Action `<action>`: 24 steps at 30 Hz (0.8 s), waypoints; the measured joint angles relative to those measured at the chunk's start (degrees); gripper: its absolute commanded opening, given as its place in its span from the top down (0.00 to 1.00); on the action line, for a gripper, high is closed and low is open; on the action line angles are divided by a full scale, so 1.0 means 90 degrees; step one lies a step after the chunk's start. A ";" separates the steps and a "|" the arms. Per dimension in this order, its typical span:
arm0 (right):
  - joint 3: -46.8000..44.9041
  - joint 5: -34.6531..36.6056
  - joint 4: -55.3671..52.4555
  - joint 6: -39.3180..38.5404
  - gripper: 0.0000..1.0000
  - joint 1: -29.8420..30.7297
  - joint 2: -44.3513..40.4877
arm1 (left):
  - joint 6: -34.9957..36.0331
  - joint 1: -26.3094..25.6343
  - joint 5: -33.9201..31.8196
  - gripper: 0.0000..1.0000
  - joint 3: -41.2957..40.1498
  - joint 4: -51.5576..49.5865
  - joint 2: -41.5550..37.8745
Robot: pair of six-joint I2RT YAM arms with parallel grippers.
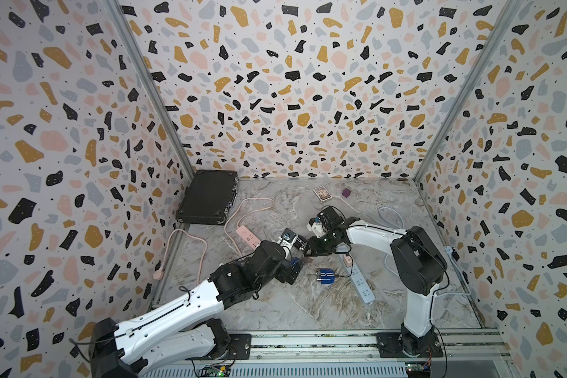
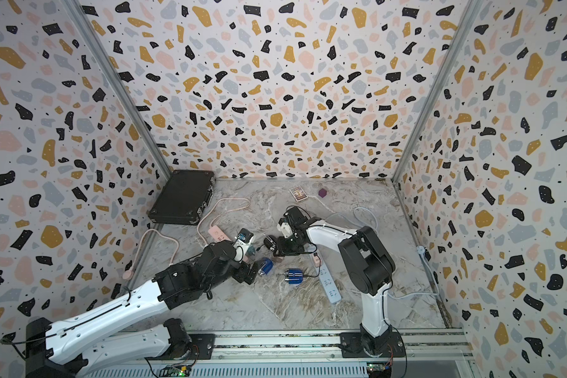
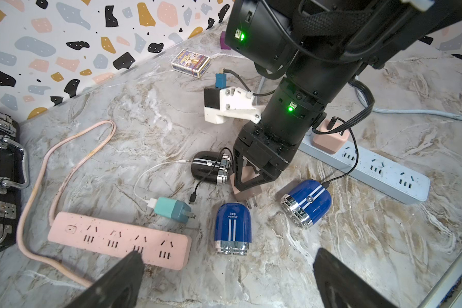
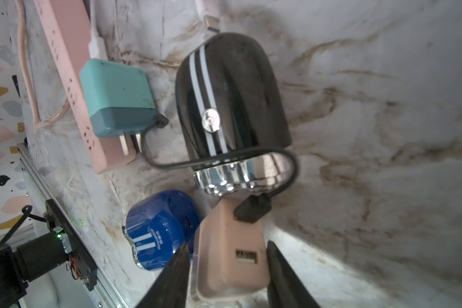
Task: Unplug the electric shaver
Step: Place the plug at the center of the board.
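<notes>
A black electric shaver (image 3: 211, 166) (image 4: 232, 101) lies on its side on the marble table. Beside its chrome head lies a pink adapter (image 3: 247, 193) (image 4: 230, 256), out of any socket with its prongs bare. A black cable (image 4: 291, 170) runs from the adapter over the shaver's head, and its far end lies loose. My right gripper (image 4: 227, 245) (image 2: 277, 257) stands open over the adapter, its fingers close on either side. My left gripper (image 3: 228, 260) is wide open and holds nothing, just short of a cable-free blue shaver (image 3: 232, 229).
A second blue shaver (image 1: 324, 276) is cabled to another pink adapter (image 3: 331, 136) on the blue-grey power strip (image 1: 357, 278). A teal adapter (image 3: 171, 210) lies by the pink power strip (image 1: 247, 237). A black case (image 1: 208, 201), card box (image 1: 322, 193) and purple cube (image 1: 346, 193) sit at the back.
</notes>
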 measured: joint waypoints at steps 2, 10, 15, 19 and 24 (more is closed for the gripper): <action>0.0078 0.0085 -0.0165 -0.0063 0.39 -0.0017 0.0002 | 0.0000 0.0000 0.0000 0.00 0.0000 0.0000 0.0000; 0.0175 0.0228 -0.0449 -0.0238 0.20 -0.0073 -0.0151 | 0.0029 0.0002 0.0005 0.00 0.0000 -0.0024 0.0044; 0.0049 0.0306 -0.0510 -0.0240 0.22 -0.0134 -0.1005 | 0.0362 0.0007 0.0233 0.00 0.0000 -0.0056 0.0265; -0.0245 0.0508 -0.0527 -0.0248 0.23 -0.0352 -0.2259 | 0.0746 0.0007 0.0546 0.00 0.0000 0.0032 0.0483; -0.0784 0.0974 -0.0760 -0.0338 0.23 -0.0835 -0.3713 | 0.1149 0.0007 0.0850 0.00 0.0019 0.0333 0.1127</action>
